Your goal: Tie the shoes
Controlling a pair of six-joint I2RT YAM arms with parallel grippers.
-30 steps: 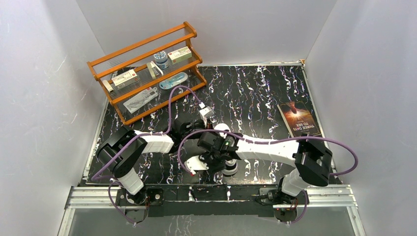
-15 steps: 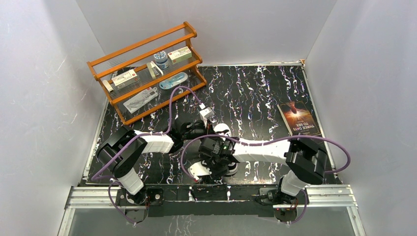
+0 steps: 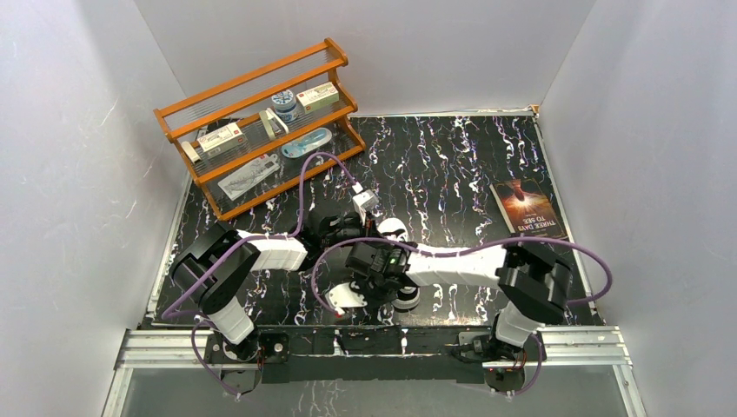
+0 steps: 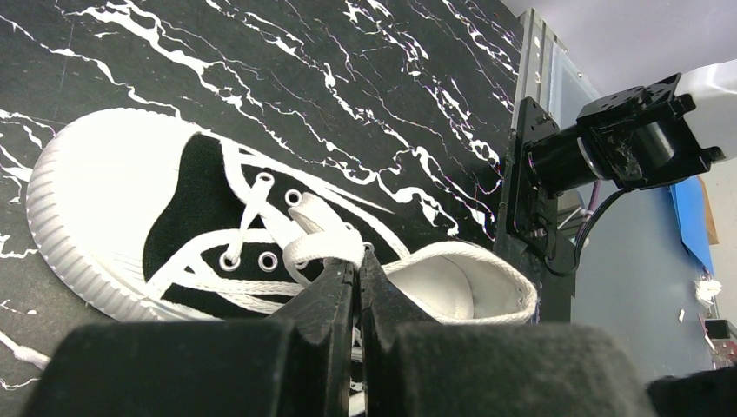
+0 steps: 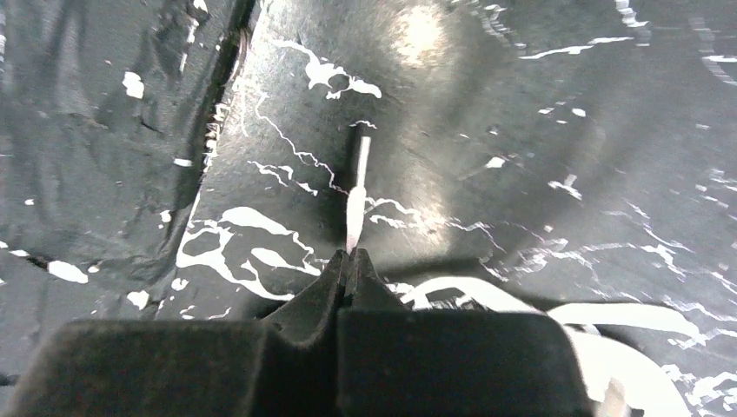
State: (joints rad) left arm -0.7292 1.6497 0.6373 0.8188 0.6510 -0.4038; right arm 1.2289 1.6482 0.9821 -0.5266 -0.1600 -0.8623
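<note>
sneaker sits upright on the marbled black table, near the front edge about midway between the two arm bases, white toe cap pointing away from the left wrist camera; left gripper jaws pressed together on a lace strand just above the eyelets by the tongue; right gripper jaws also pinched narrow, holding a lace end whose stiff tip pokes out past the fingertips over the table; risks: right grip looks very close to the tip, so any pull could slip the lace end out; left pinch sits right at the eyelets, so a hard tug would likely drag or roll the light sneaker rather than tension the lace, nothing pins it down; both arms crowd the same spot, so crossing laces could knock wrists together or snag a purple cable; slack lace curling beside the right gripper could catch under the fingers; hard to make out: in the top view the sneaker is almost wholly covered by the arms; cannot tell whether any knot or crossing exists yet, or which lace each gripper has; heel and far side cut off; rack and book well apart, not involved
</note>
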